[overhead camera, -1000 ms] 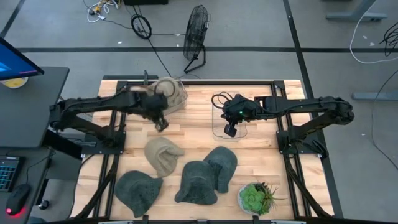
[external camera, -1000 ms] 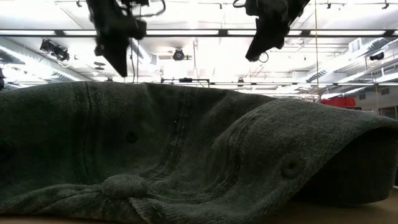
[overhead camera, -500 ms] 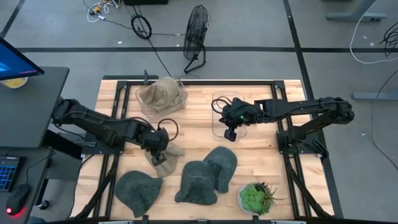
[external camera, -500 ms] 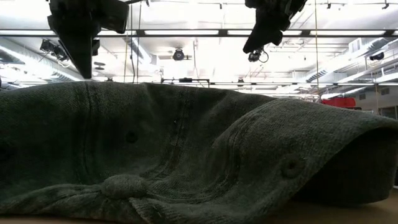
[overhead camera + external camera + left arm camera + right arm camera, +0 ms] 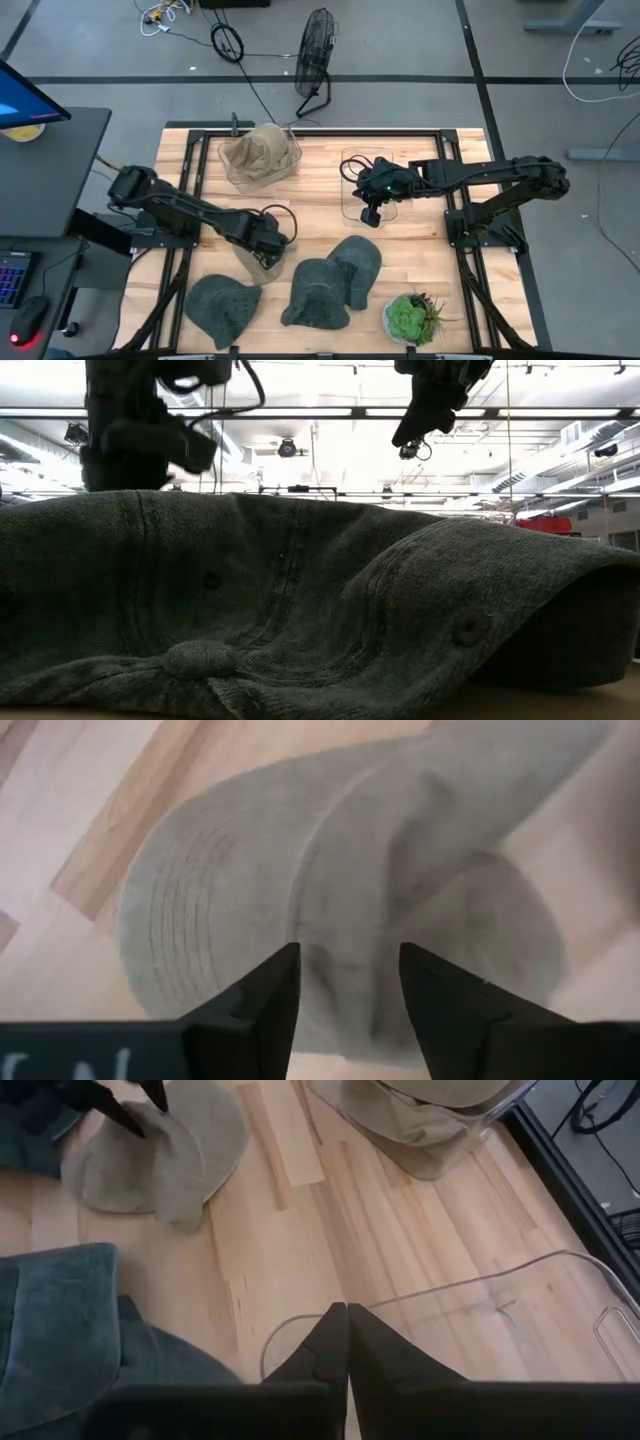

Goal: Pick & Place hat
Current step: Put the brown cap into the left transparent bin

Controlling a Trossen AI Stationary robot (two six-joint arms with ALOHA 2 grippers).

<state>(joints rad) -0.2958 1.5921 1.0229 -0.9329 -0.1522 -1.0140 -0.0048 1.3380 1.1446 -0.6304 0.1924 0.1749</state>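
A: Item one, the tan hat (image 5: 262, 262)?

B: Flat on the wooden table (image 5: 420, 245), left of centre, under the left gripper (image 5: 266, 240). Its brim spreads toward the far-left; in the left wrist view the crown (image 5: 400, 860) folds into a ridge that runs away from the fingers, the long axis lying between them.

A: Left gripper fingers?

B: Spread a moderate gap apart, straddling the ridge. The tips (image 5: 275, 982) are low against the cloth, nothing pinched between them.

A: Right gripper (image 5: 371, 213)?

B: Over the near edge of an empty clear bin (image 5: 362, 190) right of centre. The right wrist view shows its fingers (image 5: 340, 1342) pressed together, carrying nothing.

A: Other stock on the table?

B: A second clear bin (image 5: 259, 160) at the far-left, holding another tan hat (image 5: 262, 147). Three dark green hats along the near side: one at near-left (image 5: 222, 305), two overlapping at the middle (image 5: 318, 292) and (image 5: 357, 265). A potted plant (image 5: 410, 318) at the near-right corner.

A: Open room?

B: Bare wood between the two bins and in a band from the tan hat toward the empty bin. Bare wood also on the right side, beyond the empty bin. The near edge is crowded by green hats, one filling the low view (image 5: 300, 610). A black frame (image 5: 320, 127) borders the table's far edge.
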